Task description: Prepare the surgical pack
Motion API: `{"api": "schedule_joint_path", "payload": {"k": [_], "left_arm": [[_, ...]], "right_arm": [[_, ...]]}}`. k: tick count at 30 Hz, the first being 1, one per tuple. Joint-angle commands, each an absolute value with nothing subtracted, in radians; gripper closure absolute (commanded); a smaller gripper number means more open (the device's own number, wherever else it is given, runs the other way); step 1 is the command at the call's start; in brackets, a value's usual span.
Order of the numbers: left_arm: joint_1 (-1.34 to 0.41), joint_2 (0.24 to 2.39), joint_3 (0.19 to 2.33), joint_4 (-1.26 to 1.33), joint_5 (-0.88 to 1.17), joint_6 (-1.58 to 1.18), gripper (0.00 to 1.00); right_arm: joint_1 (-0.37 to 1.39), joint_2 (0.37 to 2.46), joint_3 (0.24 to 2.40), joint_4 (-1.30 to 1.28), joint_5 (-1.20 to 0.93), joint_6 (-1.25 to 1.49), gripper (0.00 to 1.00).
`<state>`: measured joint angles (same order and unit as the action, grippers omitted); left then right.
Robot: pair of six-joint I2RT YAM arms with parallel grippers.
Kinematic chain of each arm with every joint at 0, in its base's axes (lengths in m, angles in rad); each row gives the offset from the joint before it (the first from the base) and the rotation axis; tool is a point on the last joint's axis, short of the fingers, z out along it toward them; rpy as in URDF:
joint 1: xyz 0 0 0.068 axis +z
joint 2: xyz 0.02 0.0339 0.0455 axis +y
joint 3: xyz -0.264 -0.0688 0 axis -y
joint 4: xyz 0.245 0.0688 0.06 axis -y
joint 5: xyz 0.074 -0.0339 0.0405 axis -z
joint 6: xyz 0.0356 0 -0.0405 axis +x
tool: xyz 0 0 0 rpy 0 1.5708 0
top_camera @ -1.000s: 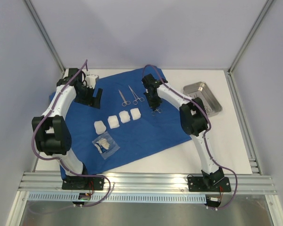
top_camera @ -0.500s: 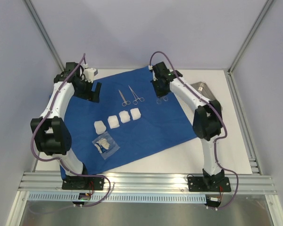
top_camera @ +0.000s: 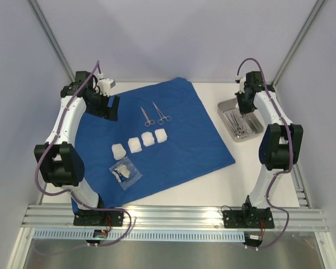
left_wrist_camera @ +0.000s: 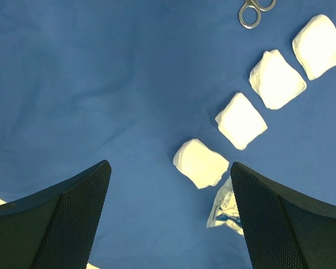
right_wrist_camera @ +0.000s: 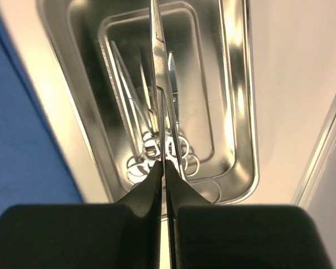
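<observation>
The royal-blue drape [top_camera: 179, 140] lies spread flat on the table. On it lie two silver scissor-like instruments [top_camera: 154, 114] and a row of several white gauze squares [top_camera: 140, 143]. The steel tray [top_camera: 257, 128] sits at the right, off the drape, with several instruments in it [right_wrist_camera: 151, 154]. My right gripper [top_camera: 243, 114] hangs over the tray, shut on a thin scissor-like instrument [right_wrist_camera: 156, 67] that points away from the fingers [right_wrist_camera: 163, 162]. My left gripper [top_camera: 108, 105] is open and empty above the drape's far left; the drape [left_wrist_camera: 101, 84] and gauze [left_wrist_camera: 241, 120] lie below it [left_wrist_camera: 169, 168].
A clear plastic packet [top_camera: 125, 172] with white and blue contents lies on the drape near the front gauze square, also in the left wrist view [left_wrist_camera: 225, 208]. Aluminium frame posts and walls bound the table; a rail runs along the right edge [top_camera: 291, 145].
My right arm has swung from the drape's middle to the right, carrying the instrument, and now hangs over the tray. My left gripper has risen slightly.
</observation>
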<state>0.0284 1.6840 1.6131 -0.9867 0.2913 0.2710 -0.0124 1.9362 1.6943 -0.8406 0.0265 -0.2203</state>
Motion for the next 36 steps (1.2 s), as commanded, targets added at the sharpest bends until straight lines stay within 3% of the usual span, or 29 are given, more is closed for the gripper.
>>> {"api": "schedule_joint_path", "payload": {"k": [1,21,24,27,36], "left_arm": [[0.029,1.626,1.654,-1.04,0.301,0.279,0.03],[0.029,1.598,1.615,-1.066,0.252,0.301,0.03],[0.029,1.595,1.615,-1.063,0.247,0.301,0.03],[0.029,1.594,1.611,-1.058,0.244,0.298,0.03],[0.005,1.658,1.684,-1.049,0.184,0.247,0.07]], "right_arm": [[-0.047,1.988,1.713,-0.802,0.029,-0.314,1.0],[-0.101,2.166,1.752,-0.807,0.038,-0.377,0.99],[-0.101,2.158,1.755,-0.807,0.032,-0.367,0.9],[-0.101,2.148,1.776,-0.819,0.043,-0.365,0.65],[-0.071,2.011,1.832,-0.828,0.126,-0.149,0.6]]}}
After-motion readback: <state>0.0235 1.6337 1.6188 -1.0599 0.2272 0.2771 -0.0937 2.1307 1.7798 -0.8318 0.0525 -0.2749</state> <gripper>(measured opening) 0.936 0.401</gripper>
